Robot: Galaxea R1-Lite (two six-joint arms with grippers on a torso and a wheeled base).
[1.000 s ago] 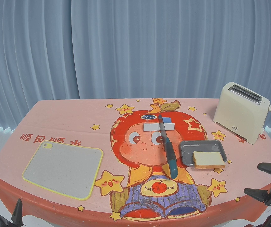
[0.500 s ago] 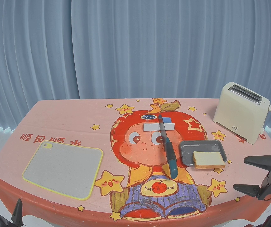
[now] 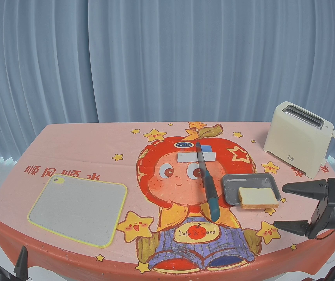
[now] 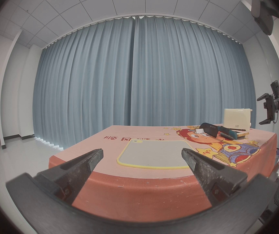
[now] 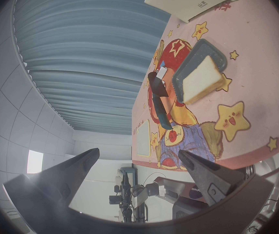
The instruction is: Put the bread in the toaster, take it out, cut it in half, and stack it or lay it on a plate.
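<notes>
Right tool [image 3: 278, 206] — now nearer the bread [image 3: 258, 197]

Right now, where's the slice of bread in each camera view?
Head view: bread on the grey tray, right of the knife.
Left wrist view: bread, a far tan sliver beside the knife.
Right wrist view: bread on the tray, beside the knife.
Shared landmark: the toaster.
</notes>
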